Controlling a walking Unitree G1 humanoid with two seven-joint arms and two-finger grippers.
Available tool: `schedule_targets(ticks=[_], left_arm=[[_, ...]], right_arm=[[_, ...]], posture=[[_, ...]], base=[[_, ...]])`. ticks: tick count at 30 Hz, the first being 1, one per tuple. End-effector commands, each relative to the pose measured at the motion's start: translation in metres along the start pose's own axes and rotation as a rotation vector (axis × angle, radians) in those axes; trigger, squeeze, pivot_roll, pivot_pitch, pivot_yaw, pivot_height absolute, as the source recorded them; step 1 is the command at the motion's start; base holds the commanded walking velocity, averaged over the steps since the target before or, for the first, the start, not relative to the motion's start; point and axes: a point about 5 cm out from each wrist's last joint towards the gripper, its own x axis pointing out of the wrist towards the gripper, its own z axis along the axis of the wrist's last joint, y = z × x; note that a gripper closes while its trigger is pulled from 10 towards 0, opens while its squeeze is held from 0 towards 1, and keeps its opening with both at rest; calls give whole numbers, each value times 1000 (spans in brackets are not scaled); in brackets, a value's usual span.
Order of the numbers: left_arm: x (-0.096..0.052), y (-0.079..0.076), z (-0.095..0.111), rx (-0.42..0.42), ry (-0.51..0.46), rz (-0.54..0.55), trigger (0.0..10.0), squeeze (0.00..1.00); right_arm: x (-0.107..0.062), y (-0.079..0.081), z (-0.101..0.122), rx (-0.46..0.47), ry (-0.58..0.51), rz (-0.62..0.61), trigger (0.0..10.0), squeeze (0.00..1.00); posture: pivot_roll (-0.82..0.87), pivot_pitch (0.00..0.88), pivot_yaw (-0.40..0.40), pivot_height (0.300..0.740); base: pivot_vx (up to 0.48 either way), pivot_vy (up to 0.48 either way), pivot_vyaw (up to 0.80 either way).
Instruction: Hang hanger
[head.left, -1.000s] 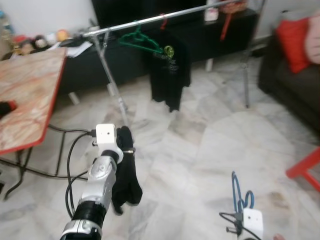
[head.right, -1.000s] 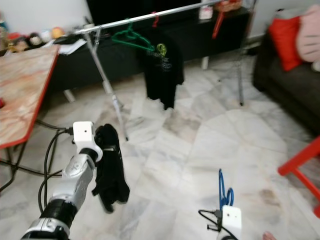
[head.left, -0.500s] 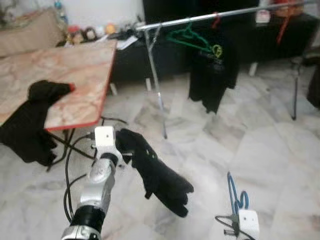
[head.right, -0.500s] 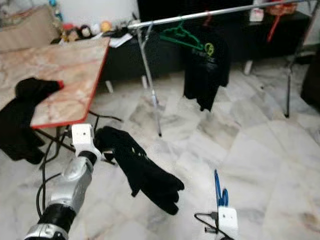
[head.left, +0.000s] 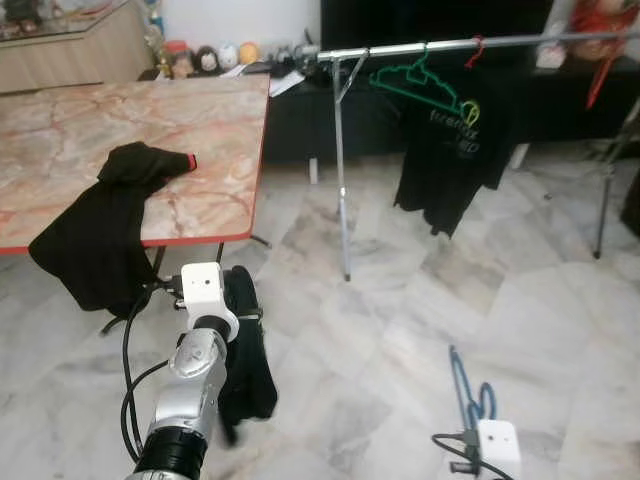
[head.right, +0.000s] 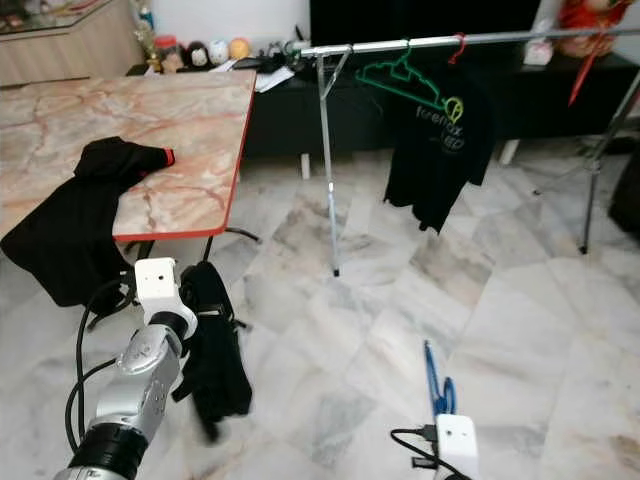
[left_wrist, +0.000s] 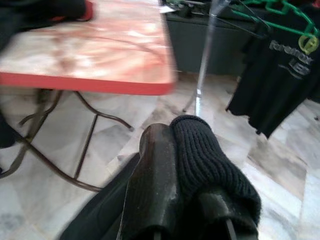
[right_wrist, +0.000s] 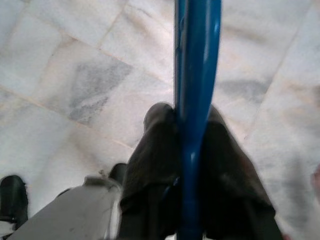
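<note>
Blue hanger (right_wrist: 194, 100) pinched in right tool (right_wrist: 192, 150)

**Both arms forward, both grippers clamped**

The left arm (head.left: 190, 385) reaches forward and low on the robot's left, its silver forearm angled upward to a white wrist block. The left gripper (left_wrist: 187, 150) has its black fingers (left_wrist: 152, 180) closed on a black garment (head.right: 212, 350), which hangs limp beside the forearm. The right arm sits low at the robot's right, with its white wrist block (head.left: 497, 447) in sight. The right gripper (right_wrist: 185, 130) pinches a blue hanger (right_wrist: 192, 75) between its dark fingers (right_wrist: 150, 150), the hanger standing upright above the wrist.
</note>
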Motion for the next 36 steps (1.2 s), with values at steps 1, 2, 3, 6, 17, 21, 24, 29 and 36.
schedule_targets(ticks=[1, 2, 3, 6, 17, 21, 24, 29, 36], left_arm=[[1, 7, 9, 17, -28, 25, 10000, 0], [0, 8, 8, 17, -27, 28, 10000, 0], [0, 8, 8, 17, -27, 28, 10000, 0], [-1, 11, 8, 17, -23, 38, 10000, 0], [0, 16, 12, 28, -26, 49, 10000, 0], [1, 17, 14, 31, -29, 49, 10000, 0], [1, 18, 15, 31, -31, 52, 10000, 0], [0, 18, 16, 32, -32, 53, 10000, 0], [0, 16, 20, 23, -48, 45, 10000, 0]], right_arm=[[2, 10, 5, 6, -9, 30, 10000, 0], [2, 10, 5, 7, -10, 28, 10000, 0], [2, 10, 5, 7, -10, 28, 10000, 0], [2, 9, 5, 10, -11, 23, 10000, 0], [1, 13, 1, 20, 0, 22, 10000, 0], [1, 14, 1, 14, 3, 28, 10000, 0], [1, 16, 1, 12, 3, 30, 10000, 0], [1, 16, 1, 10, 3, 33, 10000, 0], [1, 17, 1, 3, 7, 38, 10000, 0]], posture=[[-130, 0, 1, 740], [-132, 0, 2, 740], [-132, 0, 2, 740], [-133, 0, 5, 740], [-131, 0, 19, 740], [-126, 0, 19, 740], [-124, 0, 20, 740], [-122, 0, 18, 740], [-121, 0, 20, 740]], base=[[0, 330, 0], [0, 330, 0], [0, 330, 0], [0, 330, 0], [0, 328, 0], [0, 330, 0], [0, 329, 0], [0, 329, 0], [0, 186, 0]])
